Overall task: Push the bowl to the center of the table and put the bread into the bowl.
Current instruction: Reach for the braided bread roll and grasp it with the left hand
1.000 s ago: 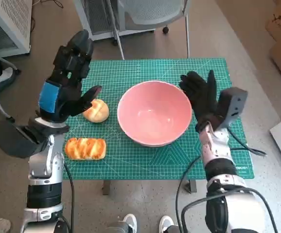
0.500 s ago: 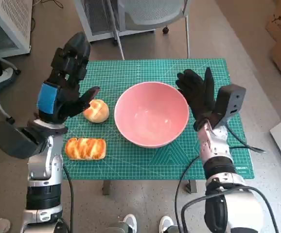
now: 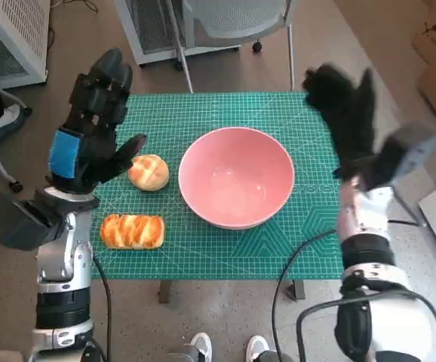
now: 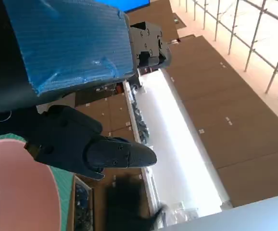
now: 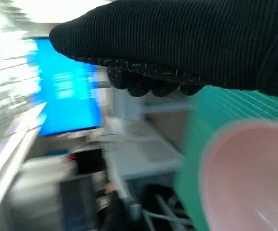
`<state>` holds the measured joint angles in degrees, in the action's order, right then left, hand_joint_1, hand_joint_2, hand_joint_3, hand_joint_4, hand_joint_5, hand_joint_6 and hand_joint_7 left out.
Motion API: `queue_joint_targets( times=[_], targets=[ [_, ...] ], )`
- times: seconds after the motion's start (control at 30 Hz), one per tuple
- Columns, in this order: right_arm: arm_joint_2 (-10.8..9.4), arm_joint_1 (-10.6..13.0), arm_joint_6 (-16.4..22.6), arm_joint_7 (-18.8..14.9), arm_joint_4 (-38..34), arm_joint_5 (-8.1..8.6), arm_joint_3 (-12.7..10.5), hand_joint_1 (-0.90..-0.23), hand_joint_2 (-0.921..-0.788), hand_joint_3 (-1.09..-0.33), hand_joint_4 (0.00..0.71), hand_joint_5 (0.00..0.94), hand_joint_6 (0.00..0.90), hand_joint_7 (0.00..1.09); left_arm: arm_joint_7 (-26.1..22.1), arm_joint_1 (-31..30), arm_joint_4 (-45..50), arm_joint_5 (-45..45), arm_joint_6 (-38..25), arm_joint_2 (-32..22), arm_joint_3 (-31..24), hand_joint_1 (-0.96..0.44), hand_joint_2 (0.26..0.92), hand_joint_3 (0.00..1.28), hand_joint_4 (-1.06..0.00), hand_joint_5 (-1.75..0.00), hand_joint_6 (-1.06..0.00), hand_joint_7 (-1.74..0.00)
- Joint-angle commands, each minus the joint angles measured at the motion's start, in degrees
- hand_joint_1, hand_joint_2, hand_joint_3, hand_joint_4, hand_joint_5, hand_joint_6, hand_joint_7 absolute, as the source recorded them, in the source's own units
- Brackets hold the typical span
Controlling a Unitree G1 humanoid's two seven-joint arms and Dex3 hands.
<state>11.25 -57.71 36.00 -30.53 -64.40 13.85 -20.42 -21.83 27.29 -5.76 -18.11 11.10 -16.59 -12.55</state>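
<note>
Fingers of both my hands are spread, grasping nothing: left hand (image 3: 90, 128) near the round bread (image 3: 149, 172), right hand (image 3: 346, 124) beside the pink bowl (image 3: 236, 187).

The bowl (image 3: 236, 176) is sitting mid-table (image 3: 203, 256); left of it, the round bread (image 3: 149, 172) is lying behind the long loaf (image 3: 133, 231).

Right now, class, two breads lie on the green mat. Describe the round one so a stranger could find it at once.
Start at the green cutting mat and find the big pink bowl in its middle. Beside the bowl, on the robot's left, sits the round bun, just under the left hand. Its neighbour, the long loaf, is oblong, striped and nearer the robot.
</note>
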Motion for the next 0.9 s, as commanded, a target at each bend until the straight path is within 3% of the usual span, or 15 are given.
queue_joint_targets(
  times=[0.03,0.2,0.33,0.5,0.67,0.9],
  targets=[
    [-0.7,2.7,3.9,-7.7,6.7,4.93,-0.4,-0.628,-0.921,-0.656,0.262,0.008,0.369,0.02,-0.6,-1.4,3.0,0.9,-0.2,-1.9,-0.1,-0.62,0.921,0.21,-0.04,-0.01,0.00,-0.41],
    [-1.2,5.8,5.2,-11.7,14.9,8.34,0.9,-0.629,-0.921,-0.642,0.279,0.013,0.393,0.03,-2.2,-3.3,7.0,8.0,-0.8,-9.1,0.6,-0.63,0.919,0.19,-0.04,-0.01,0.00,-0.38],
    [-0.9,7.8,4.5,-13.6,19.9,10.20,1.7,-0.631,-0.921,-0.643,0.284,0.013,0.403,0.03,-6.6,-7.2,18.1,18.0,-11.4,-21.4,1.1,-0.59,0.851,0.14,-0.01,0.00,0.00,-0.35],
    [-0.5,9.1,4.1,-14.1,22.6,10.83,2.2,-0.633,-0.921,-0.644,0.292,0.014,0.407,0.03,-15.7,-11.6,32.5,25.7,-32.5,-34.3,2.7,-0.44,0.739,0.05,0.00,0.00,-0.07,-0.24],
    [-0.2,9.1,3.9,-13.7,22.4,10.61,2.3,-0.637,-0.921,-0.643,0.297,0.013,0.401,0.02,-19.1,-12.9,38.3,27.5,-42.3,-37.9,5.3,-0.29,0.703,0.01,0.00,0.00,-0.17,-0.10],
    [-0.1,9.3,3.0,-12.6,22.3,10.46,2.6,-0.646,-0.921,-0.644,0.297,0.008,0.393,0.01,-20.3,-15.5,43.1,31.4,-49.2,-38.8,11.4,-0.22,0.693,0.01,-0.10,-0.01,-0.26,-0.04]
  ],
)
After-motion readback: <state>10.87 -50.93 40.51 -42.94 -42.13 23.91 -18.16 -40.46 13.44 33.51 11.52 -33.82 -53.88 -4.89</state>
